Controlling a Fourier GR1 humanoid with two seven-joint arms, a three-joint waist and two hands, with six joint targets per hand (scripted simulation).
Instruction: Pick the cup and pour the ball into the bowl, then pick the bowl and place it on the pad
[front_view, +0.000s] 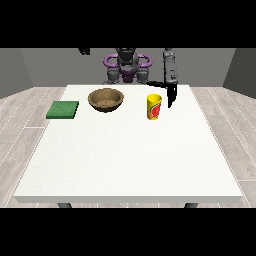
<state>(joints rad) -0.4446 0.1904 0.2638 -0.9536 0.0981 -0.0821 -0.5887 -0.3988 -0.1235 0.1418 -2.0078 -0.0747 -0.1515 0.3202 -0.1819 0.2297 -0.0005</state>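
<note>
- A white bench (125, 160) carries three things.
- A yellow cup (154, 107) with a red label stands upright right of centre; no ball can be made out in it.
- A brown wooden bowl (105, 99) sits left of the cup, apart from it.
- A green pad (63, 109) lies near the left edge.
- The robot hand at the view's right (171, 94) hangs just beside the cup, fingers spread wide, one pointing down and the other out to the left, holding nothing.

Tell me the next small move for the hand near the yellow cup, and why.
Probably bring the hand at the view's right forward and down to the yellow cup and close round it. The cup stands upright on the table, apart from that hand, which hangs just beside it. The wooden bowl and green pad lie untouched, so the pour has not started.
</note>
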